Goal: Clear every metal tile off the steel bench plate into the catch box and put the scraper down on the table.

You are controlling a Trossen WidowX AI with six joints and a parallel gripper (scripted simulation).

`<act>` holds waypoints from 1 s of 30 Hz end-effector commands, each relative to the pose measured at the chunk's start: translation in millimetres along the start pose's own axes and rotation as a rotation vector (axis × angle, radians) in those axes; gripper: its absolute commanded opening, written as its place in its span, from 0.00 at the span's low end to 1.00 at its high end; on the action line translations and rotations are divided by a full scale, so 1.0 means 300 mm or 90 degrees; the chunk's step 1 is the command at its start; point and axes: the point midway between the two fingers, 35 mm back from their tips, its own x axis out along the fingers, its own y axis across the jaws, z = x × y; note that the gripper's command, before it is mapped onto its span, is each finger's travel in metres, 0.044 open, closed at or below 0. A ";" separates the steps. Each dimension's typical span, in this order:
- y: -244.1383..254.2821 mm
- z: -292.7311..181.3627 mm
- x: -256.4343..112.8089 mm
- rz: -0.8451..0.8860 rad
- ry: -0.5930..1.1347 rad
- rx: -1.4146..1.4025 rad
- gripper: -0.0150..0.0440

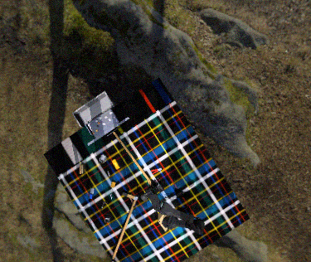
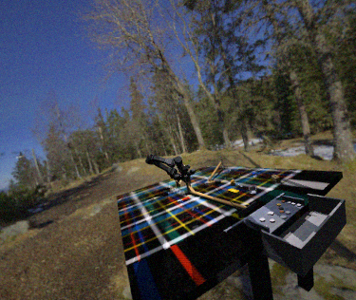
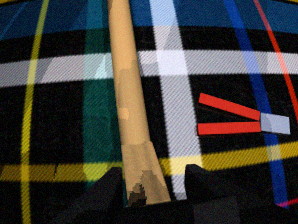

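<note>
My gripper (image 1: 151, 182) (image 2: 188, 184) (image 3: 155, 176) is shut on the near end of the long scraper's wooden handle (image 1: 133, 158) (image 2: 217, 200) (image 3: 131, 95). The handle runs from the fingers to the steel bench plate (image 1: 100, 132) (image 2: 262, 213). The scraper's thin grey blade (image 1: 125, 120) lies crosswise at the plate's near edge; whether it touches the plate I cannot tell. Several small metal tiles (image 1: 109, 119) (image 2: 271, 220), whitish and orange-brown, lie scattered on the plate. The open grey catch box (image 1: 93, 109) (image 2: 321, 235) is at the plate's far end; no tiles can be made out in it.
Red-handled pliers (image 1: 156, 170) (image 3: 229, 128) lie right of the handle. A yellow block (image 1: 115, 163) (image 2: 233, 191) and a round grey thing (image 1: 103, 158) (image 2: 252, 190) lie left of it in the overhead view. A long wooden-handled tool (image 1: 123, 225) (image 2: 215, 173) lies beside the arm.
</note>
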 end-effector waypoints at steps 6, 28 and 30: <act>-0.003 0.014 -0.002 -0.003 -0.006 0.008 0.25; 0.002 0.032 0.010 -0.003 -0.006 0.008 0.25; 0.003 0.041 0.016 -0.003 -0.006 0.009 0.25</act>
